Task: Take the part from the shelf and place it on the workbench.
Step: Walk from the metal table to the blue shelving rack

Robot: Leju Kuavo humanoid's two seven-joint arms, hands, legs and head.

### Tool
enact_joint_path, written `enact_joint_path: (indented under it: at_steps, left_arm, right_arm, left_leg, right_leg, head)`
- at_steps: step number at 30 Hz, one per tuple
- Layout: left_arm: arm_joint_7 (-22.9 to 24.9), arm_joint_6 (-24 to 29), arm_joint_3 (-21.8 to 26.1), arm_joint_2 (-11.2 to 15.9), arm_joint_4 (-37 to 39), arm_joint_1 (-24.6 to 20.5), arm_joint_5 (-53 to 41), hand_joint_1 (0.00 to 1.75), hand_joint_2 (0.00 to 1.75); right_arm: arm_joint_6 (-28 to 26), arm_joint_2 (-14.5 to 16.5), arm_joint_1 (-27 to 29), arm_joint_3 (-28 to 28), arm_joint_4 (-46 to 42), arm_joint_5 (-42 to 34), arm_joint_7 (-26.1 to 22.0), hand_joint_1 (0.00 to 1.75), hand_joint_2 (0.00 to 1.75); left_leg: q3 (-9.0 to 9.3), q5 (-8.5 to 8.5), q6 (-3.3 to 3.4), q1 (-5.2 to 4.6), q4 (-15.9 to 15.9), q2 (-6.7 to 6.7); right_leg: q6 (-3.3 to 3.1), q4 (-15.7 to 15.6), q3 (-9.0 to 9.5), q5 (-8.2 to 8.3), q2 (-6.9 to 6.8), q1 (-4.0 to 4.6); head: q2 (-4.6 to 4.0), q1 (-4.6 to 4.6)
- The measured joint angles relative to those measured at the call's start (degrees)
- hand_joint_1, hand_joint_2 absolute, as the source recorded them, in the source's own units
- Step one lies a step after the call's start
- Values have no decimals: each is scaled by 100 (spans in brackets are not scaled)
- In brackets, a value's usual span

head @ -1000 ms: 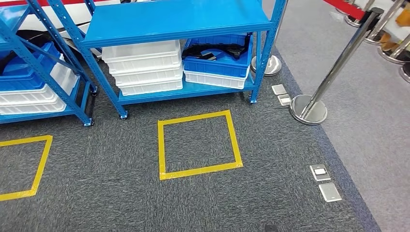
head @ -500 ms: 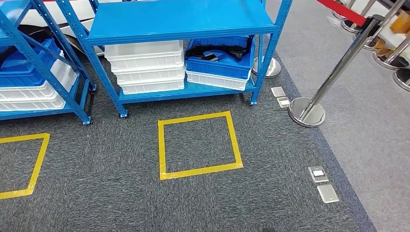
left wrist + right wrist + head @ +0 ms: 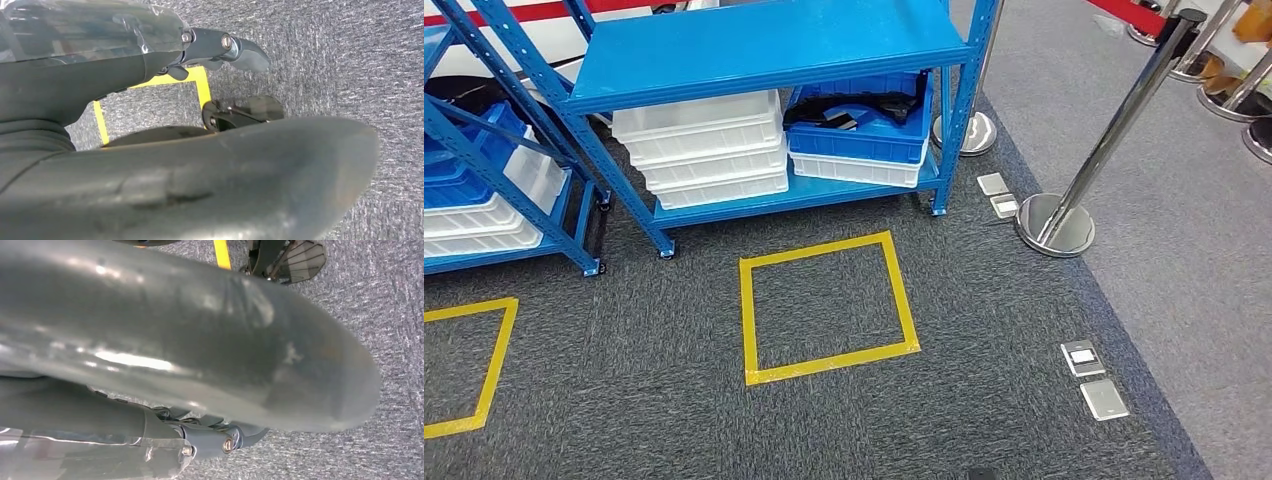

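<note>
1. Robot stands on dark carpet facing a blue shelf (image 3: 764, 45); head view looks down at the shelf's lower level and the floor in front of it.
2. Task looks barely started. Nothing has been taken; no part is in either hand and no workbench shows.
3. The part is most likely the dark stuff lying in the blue bin (image 3: 859, 125) on the right of the lower shelf board. It's black, strap-like, half hidden under the shelf above, so I can't say exactly what it is.
4. That blue bin sits on top of a white bin (image 3: 854, 168). Just beside it to the left is a stack of white bins (image 3: 702, 150); contents not visible.
5. A yellow taped square (image 3: 824, 305) marks the carpet right in front of the shelf, probably the standing spot. The robot is near it, judging by the yellow tape in both wrist views.
6. Left hand (image 3: 220, 50): hanging over the carpet, fingers loose and apart, holding nothing.
7. Right hand (image 3: 220, 437): also hanging above the carpet, nothing in it as far as I can see; the thumb blocks much of the view, so how far the fingers spread is hard to tell.
8. A chrome barrier post (image 3: 1084, 160) stands off to the right, well apart from the shelf.
9. Left to do: step up, reach to the blue bin, grasp the part, carry it to the workbench, set it down.
</note>
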Motion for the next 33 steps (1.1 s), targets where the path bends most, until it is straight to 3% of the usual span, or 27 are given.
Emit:
enact_joint_path:
  at_steps: [1, 3, 5, 7, 10, 12, 14, 15, 16, 18, 19, 21, 25, 27, 29, 30, 31, 33]
  left_arm:
    - [0, 3, -1, 0, 0, 5, 0, 0, 0]
    - [0, 5, -1, 6, 1, 10, 1, 0, 0]
    - [0, 7, -1, 17, 1, 4, 1, 0, 0]
    - [-1, 10, -2, 24, 0, -9, 1, 0, 0]
    - [-8, 23, -5, 22, -6, -10, 1, 0, 0]
    - [-11, 29, -5, 23, -8, -15, 1, 0, 0]
    - [-11, 31, -5, 23, -8, -14, 2, 0, 0]
    - [-10, 31, -8, 22, -9, -9, 2, 0, 0]
    - [-10, 31, -10, 22, -9, -3, 2, 0, 0]
    - [-10, 31, -14, 23, -10, 2, 2, 0, 0]
    - [-10, 31, -14, 24, -10, -3, 2, 0, 0]
    - [-9, 31, -15, 26, -10, -14, 2, 0, 0]
    - [-9, 31, -20, 26, -24, -24, -1, 0, 0]
    - [-9, 31, -29, 26, -34, -27, -1, 0, 0]
    - [-9, 31, -40, 26, -39, -23, 0, 0, 0]
    - [-9, 30, -43, 26, -39, -17, 0, 0, 0]
    - [-9, 30, -45, 26, -39, -11, 0, 0, 0]
    - [-9, 28, -46, 26, -39, -9, 0, 0, 0]
  right_arm:
    - [-1, 0, 2, 2, 0, -1, 1, 0, 0]
    - [-2, 5, 3, 8, 0, -2, 2, 0, 0]
    - [-10, 19, -9, 15, 2, -2, 1, 0, 0]
    - [-18, 31, -21, 23, 3, -3, 1, 0, 0]
    - [-23, 40, -26, 28, 3, -4, 1, 0, 0]
    - [-24, 40, -31, 28, 3, -4, 1, 0, 0]
    - [-24, 38, -25, 29, 4, -11, 2, 0, 0]
    - [-24, 37, -14, 30, 4, -15, 3, 0, 0]
    - [-24, 36, -4, 31, 4, -19, 4, 0, 0]
    - [-24, 35, 5, 31, 4, -20, 4, 0, 0]
    - [-24, 36, 2, 32, 4, -20, 4, 0, 0]
    - [-24, 38, -3, 37, 4, -25, 2, 0, 0]
    - [-26, 36, 4, 40, 7, -39, -1, 0, 0]
    - [-26, 32, -7, 46, 10, -39, -3, 0, 0]
    - [-26, 32, -14, 62, 11, -39, -3, 0, 0]
    - [-26, 32, -12, 68, 12, -39, -4, 0, 0]
    - [-26, 31, -9, 73, 13, -39, -4, 0, 0]
    - [-26, 31, -4, 76, 15, -40, -6, 0, 0]
  left_leg:
    - [-18, 185, 39, -21, -114, -2]
    - [193, 688, 174, -83, -806, -17]
    - [390, 925, 290, -137, -1368, -32]
    - [444, 897, 326, -172, -1525, -37]
    - [592, 918, 340, -113, -1746, -22]
    - [692, 918, 356, -76, -1843, -4]
    - [747, 873, 360, -61, -1849, 2]
    - [780, 839, 348, -48, -1844, 1]
    - [821, 799, 327, -29, -1834, -1]
    - [908, 693, 253, 16, -1788, -4]
    - [936, 632, 204, 23, -1747, -5]
    - [958, 550, 118, 9, -1698, -5]
    - [960, 433, 9, 31, -1598, -6]
    - [724, 199, -29, 36, -1086, -9]
    - [296, -28, -33, 31, -360, -9]
    - [124, -36, -22, 27, -125, -9]
    - [37, 64, -1, 21, -84, -9]
    - [141, 535, 81, -9, -597, -12]
  right_leg:
    - [-3, 0, 47, -31, 16, 18]
    - [-3, -7, 152, -97, 40, 47]
    - [19, -14, 206, -150, 60, 56]
    - [66, -40, 211, -171, 66, 35]
    - [140, 58, 221, -273, 48, 37]
    - [194, 601, -43, -522, 34, 18]
    - [261, 1285, -472, -720, 31, -27]
    - [295, 1438, -608, -681, 29, -49]
    - [324, 1369, -639, -524, 27, -70]
    - [383, 736, -443, -37, 5, -110]
    - [396, 406, -320, 122, -9, -109]
    - [346, 103, -202, 168, -22, -98]
    - [153, 59, -168, 81, -10, -74]
    - [87, 35, -121, 59, -13, -79]
    - [48, 34, -77, 18, -12, -62]
    - [39, 34, -46, -7, -6, -50]
    - [38, 34, -10, -33, 3, -40]
    - [47, 33, 86, -93, 24, -23]
  head:
    - [0, -11]
    - [0, -24]
    - [0, -18]
    - [0, -16]
    - [0, -23]
    - [0, 6]
    - [0, 23]
    - [0, 26]
    - [0, 31]
    - [0, 49]
    - [0, 68]
    - [0, 81]
    - [0, 21]
    - [0, -21]
    - [0, -52]
    - [0, -54]
    - [0, -56]
    - [0, -60]
